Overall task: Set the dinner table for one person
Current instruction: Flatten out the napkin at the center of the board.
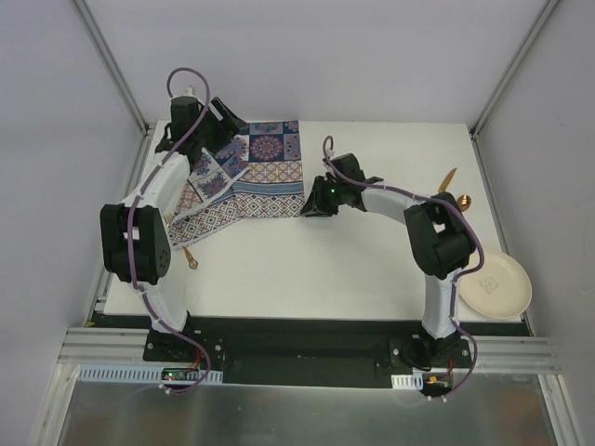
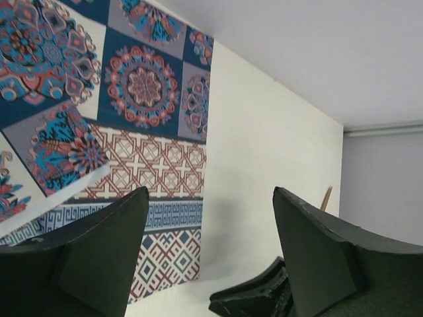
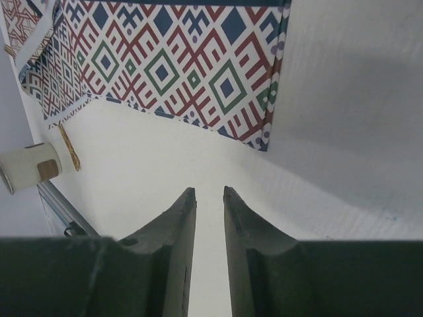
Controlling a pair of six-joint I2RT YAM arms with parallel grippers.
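Note:
The white dinner table (image 1: 372, 269) fills the frame rails. A blue-and-red patterned placemat (image 1: 270, 177) lies at its back left, its left part folded over itself. My left gripper (image 1: 226, 116) hovers above the mat's back edge, jaws wide open and empty (image 2: 211, 198); the mat (image 2: 145, 152) lies below it. My right gripper (image 1: 311, 206) sits low at the mat's front right corner. Its fingers (image 3: 210, 191) stand a narrow gap apart with only bare table between them. The mat's corner (image 3: 264, 132) lies just ahead of them.
A cream plate (image 1: 495, 285) sits at the table's right front edge. Two gold utensils (image 1: 456, 190) lie at the right. Another gold utensil (image 1: 188, 255) lies front left, also seen in the right wrist view (image 3: 68, 148) beside a white cylinder (image 3: 30, 168).

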